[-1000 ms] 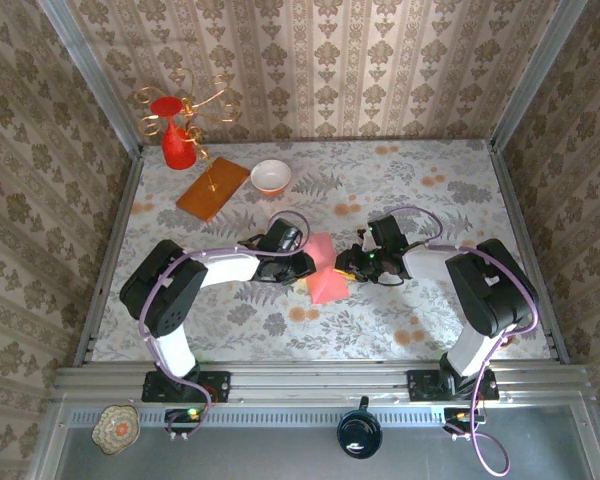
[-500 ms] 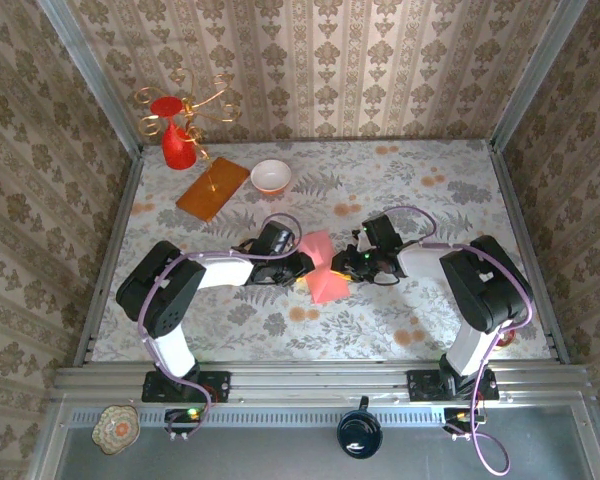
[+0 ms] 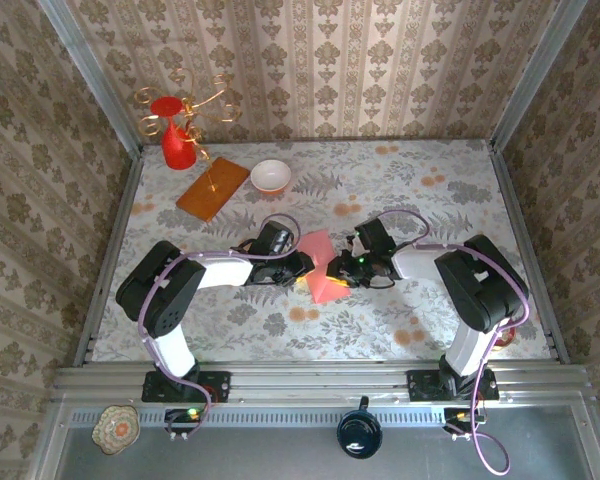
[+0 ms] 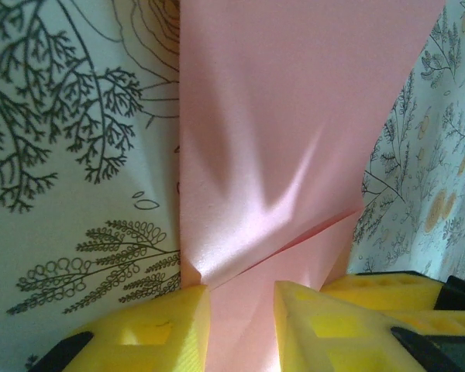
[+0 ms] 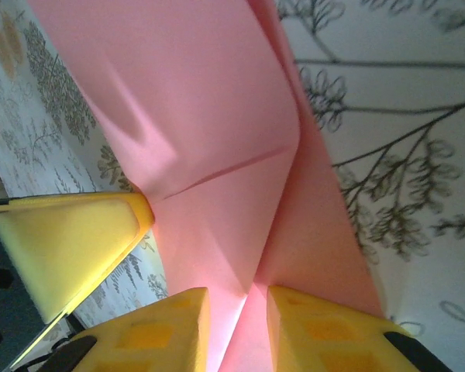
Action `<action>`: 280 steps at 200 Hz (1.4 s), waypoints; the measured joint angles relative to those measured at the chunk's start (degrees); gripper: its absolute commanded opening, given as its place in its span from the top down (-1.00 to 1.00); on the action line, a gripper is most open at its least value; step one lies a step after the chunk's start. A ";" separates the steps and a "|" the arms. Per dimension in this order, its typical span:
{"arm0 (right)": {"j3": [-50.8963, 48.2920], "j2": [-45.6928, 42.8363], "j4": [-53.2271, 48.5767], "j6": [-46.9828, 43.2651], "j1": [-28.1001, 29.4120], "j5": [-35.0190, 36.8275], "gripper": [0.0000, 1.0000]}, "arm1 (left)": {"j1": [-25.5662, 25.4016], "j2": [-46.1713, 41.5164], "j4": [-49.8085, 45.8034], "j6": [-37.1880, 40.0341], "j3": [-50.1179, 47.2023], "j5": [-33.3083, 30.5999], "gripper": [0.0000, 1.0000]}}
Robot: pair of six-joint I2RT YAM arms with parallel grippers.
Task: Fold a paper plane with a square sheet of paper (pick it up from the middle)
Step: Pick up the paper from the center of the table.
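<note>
The square sheet of paper (image 3: 320, 264), pink and creased into folds, lies on the flowered table (image 3: 430, 210). My left gripper (image 3: 305, 271) comes in from the left, part open over the sheet's left part. The paper (image 4: 279, 139) runs down between its yellow fingers (image 4: 159, 329). My right gripper (image 3: 342, 272) faces it from the right, part open over the sheet's other side. In the right wrist view a fold line of the paper (image 5: 217, 124) ends between the yellow fingers (image 5: 322, 329). The two grippers are almost touching.
At the back left stand a red vase (image 3: 177, 142), an orange-brown wooden board (image 3: 212, 188) and a white bowl (image 3: 271, 176). Patterned walls close the table on three sides. A dark cup (image 3: 359, 432) and a small dish (image 3: 116, 428) sit below the arm bases.
The right gripper has slid left toward the left one. The paper between them has hardly changed.
</note>
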 measured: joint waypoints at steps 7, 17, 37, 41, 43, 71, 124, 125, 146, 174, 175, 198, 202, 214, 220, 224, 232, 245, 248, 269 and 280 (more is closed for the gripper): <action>0.00 0.07 0.02 0.22 0.35 0.00 0.44 | 0.00 0.00 0.02 0.00 0.00 0.00 0.40; 0.02 0.17 0.04 0.42 0.70 0.00 0.44 | 0.00 0.00 0.02 -0.02 0.00 0.00 0.40; 0.70 0.74 0.02 1.29 1.01 -0.04 0.43 | 0.00 0.00 0.39 -0.15 -0.24 0.00 0.40; 0.83 0.87 0.07 1.36 1.05 -0.07 0.43 | 0.02 0.00 0.48 -0.17 -0.26 0.00 0.40; 0.87 0.92 0.09 1.46 1.09 -0.07 0.44 | 0.04 0.00 0.52 -0.20 -0.28 0.02 0.40; 0.94 1.38 1.40 2.84 1.29 -0.50 0.46 | 0.04 0.00 0.66 -0.39 -0.33 0.07 0.40; -0.50 1.55 5.44 5.55 1.44 -0.61 0.57 | 0.31 0.00 0.72 -0.42 -0.33 0.33 0.40; -0.50 1.55 5.44 5.60 1.44 -0.59 0.57 | 0.31 0.00 0.72 -0.42 -0.33 0.33 0.40; -0.90 1.46 5.62 5.79 1.44 -0.44 0.62 | 0.31 0.00 0.72 -0.42 -0.33 0.44 0.40; -1.68 0.85 5.66 5.86 1.33 -0.37 0.65 | 0.31 0.00 0.70 -0.42 -0.33 0.44 0.40; -1.70 0.83 5.66 5.86 1.33 -0.37 0.65 | 0.31 0.00 0.70 -0.42 -0.33 0.44 0.40; -2.36 -0.13 6.05 5.88 1.33 -0.37 0.70 | 0.35 -0.07 0.66 -0.42 -0.33 0.44 0.39; -2.38 -0.24 6.16 5.88 1.33 -0.37 0.71 | 0.35 -0.11 0.55 -0.39 -0.33 0.44 0.39; -2.38 -0.59 6.67 5.92 1.33 -0.37 0.74 | 0.35 -0.37 0.20 -0.39 -0.33 0.42 0.36; -2.38 -0.72 6.86 6.01 1.33 -0.37 0.77 | 0.35 -0.55 -0.07 -0.39 -0.33 0.42 0.33; -2.40 -0.81 6.99 6.01 1.33 -0.37 0.79 | 0.35 -0.66 -0.24 -0.39 -0.33 0.39 0.32; -2.40 -0.85 7.26 6.08 1.33 -0.35 0.84 | 0.35 -0.98 -0.68 -0.39 -0.33 0.39 0.29; -2.51 -0.94 7.80 6.10 1.33 -0.24 0.89 | 0.39 -1.86 -1.64 -0.37 -0.39 0.20 0.24; -2.54 -0.96 7.93 6.03 1.33 -0.22 0.89 | 0.42 -2.27 -1.90 -0.33 -0.46 0.15 0.22; -2.93 -1.36 8.90 5.99 1.29 -0.09 0.93 | 0.85 -5.11 -2.78 -0.04 -1.20 -0.55 0.06; -3.17 -1.95 9.40 5.81 1.05 -0.04 0.92 | 1.25 -7.02 -2.78 -0.13 -1.97 -1.09 -0.03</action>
